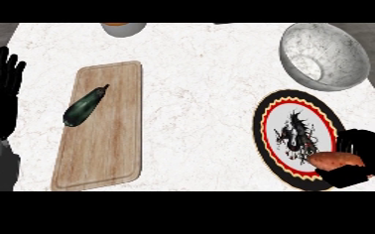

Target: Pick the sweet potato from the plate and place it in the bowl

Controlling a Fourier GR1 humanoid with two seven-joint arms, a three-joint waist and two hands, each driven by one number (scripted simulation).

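The orange-brown sweet potato [336,159] lies at the lower right part of the round plate [273,110], which has a black rim, a red ring and a dark dragon figure. My right hand [353,174] is curled round the sweet potato, fingers above it and thumb below. The speckled grey bowl [323,55] stands beyond the plate at the upper right, with nothing in it. My left hand [9,88] rests open at the left edge, fingers up.
A wooden cutting board [102,144] lies left of centre with a dark green zucchini [84,106] on it. An orange-filled container [123,28] shows partly at the counter's far edge. White marble counter [198,99] lies between board and plate.
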